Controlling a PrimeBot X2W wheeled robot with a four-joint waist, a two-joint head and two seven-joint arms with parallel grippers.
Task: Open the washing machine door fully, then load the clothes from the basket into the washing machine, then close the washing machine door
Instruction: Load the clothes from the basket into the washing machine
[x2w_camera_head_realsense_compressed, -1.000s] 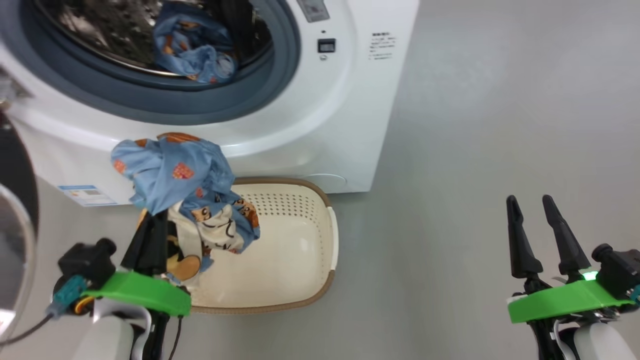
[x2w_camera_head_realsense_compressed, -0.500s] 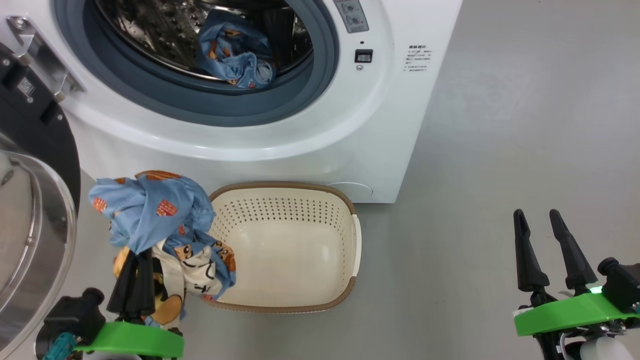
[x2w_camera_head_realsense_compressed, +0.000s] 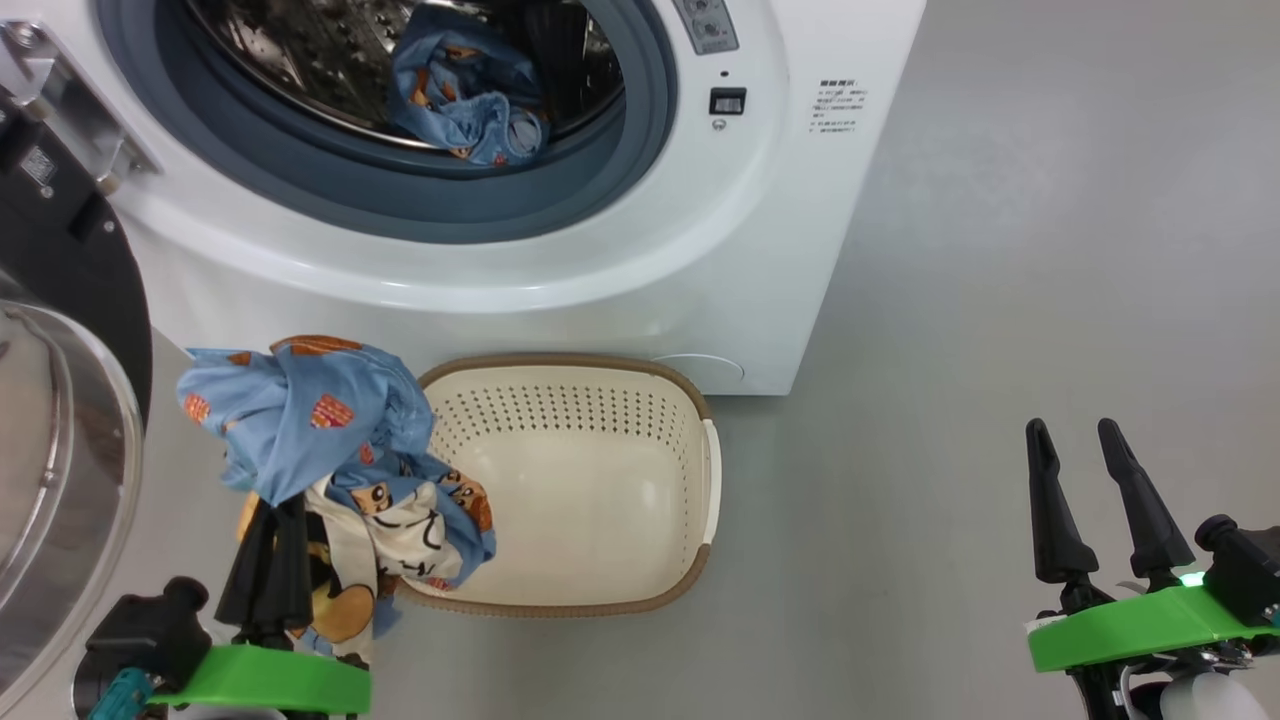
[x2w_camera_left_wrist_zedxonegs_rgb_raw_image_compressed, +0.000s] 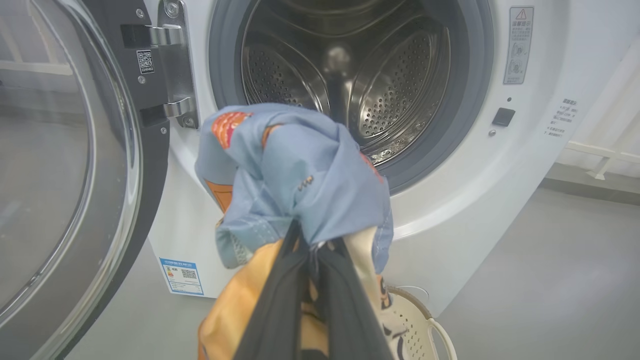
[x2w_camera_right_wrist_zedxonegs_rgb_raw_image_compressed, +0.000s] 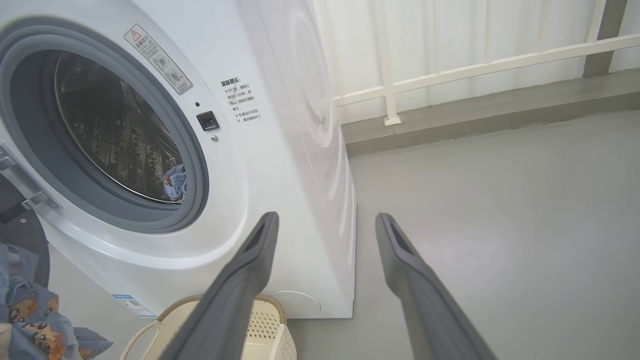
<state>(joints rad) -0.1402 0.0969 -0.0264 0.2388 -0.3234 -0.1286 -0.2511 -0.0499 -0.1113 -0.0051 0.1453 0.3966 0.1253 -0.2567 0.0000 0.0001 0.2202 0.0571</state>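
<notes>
My left gripper (x2w_camera_head_realsense_compressed: 280, 508) is shut on a bundle of clothes (x2w_camera_head_realsense_compressed: 300, 420), light blue with orange prints plus cream and orange pieces. The bundle hangs over the left edge of the cream basket (x2w_camera_head_realsense_compressed: 560, 408), whose inside shows bare. In the left wrist view the held clothes (x2w_camera_left_wrist_zedxonegs_rgb_raw_image_compressed: 295, 165) sit in front of the washing machine (x2w_camera_left_wrist_zedxonegs_rgb_raw_image_compressed: 500, 165) and its open drum. The washing machine door (x2w_camera_head_realsense_compressed: 85, 290) is swung open at the left. Another blue garment (x2w_camera_head_realsense_compressed: 465, 85) lies in the drum. My right gripper (x2w_camera_head_realsense_compressed: 1070, 425) is open and holds nothing, over bare floor at the right.
The open door's glass bowl (x2w_camera_left_wrist_zedxonegs_rgb_raw_image_compressed: 60, 165) stands close on the left of my left arm. Grey floor (x2w_camera_head_realsense_compressed: 1000, 300) spreads to the right of the machine. A white railing and curtain wall (x2w_camera_right_wrist_zedxonegs_rgb_raw_image_compressed: 450, 65) stand behind it.
The head view has shifted and shows more of the machine front and door. The clothes stay in my left gripper, a little further left of the basket. The right gripper has not moved.
</notes>
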